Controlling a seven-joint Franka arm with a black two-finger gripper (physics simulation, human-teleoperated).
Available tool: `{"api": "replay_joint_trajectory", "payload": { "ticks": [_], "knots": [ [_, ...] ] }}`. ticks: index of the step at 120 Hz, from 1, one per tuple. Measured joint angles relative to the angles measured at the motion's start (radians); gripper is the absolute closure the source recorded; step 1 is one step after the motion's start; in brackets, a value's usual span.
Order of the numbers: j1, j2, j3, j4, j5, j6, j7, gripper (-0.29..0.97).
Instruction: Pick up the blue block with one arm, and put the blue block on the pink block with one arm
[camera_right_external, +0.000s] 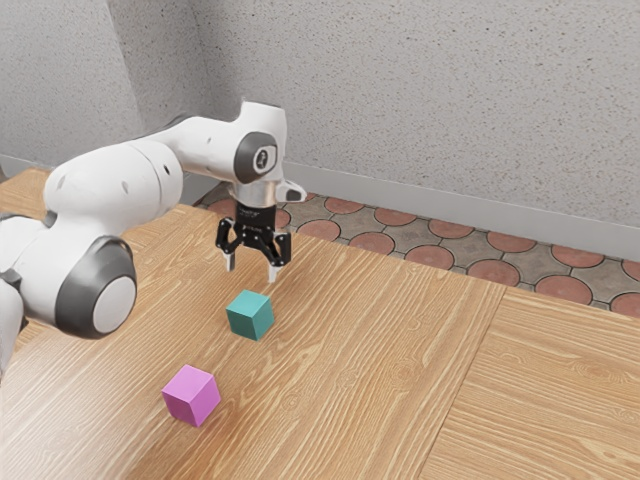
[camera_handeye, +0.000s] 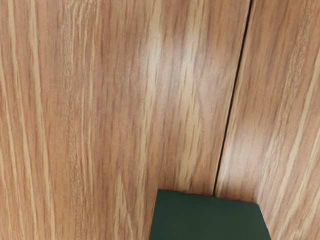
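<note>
Clipped at the edges
The teal block is cut by the wrist view's edge, one dark face showing; the arm runs off the exterior view's left edge

Glossy white arm with grey joint caps and a black claw.
</note>
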Motion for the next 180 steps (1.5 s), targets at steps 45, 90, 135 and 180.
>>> {"api": "replay_joint_trajectory", "payload": {
  "ticks": [45, 90, 135, 180],
  "knots": [
    [0.001, -0.038, -0.019, -0.11, -0.043, 0.064, 0.037, 0.0],
    [-0.006, -0.11, -0.05, -0.238, -0.044, 0.121, 0.097, 0.0],
    [-0.006, -0.153, -0.051, -0.338, -0.01, 0.159, 0.138, 0.0],
    [-0.009, -0.169, -0.069, -0.407, 0.009, 0.222, 0.16, 0.0]
  ]
}}
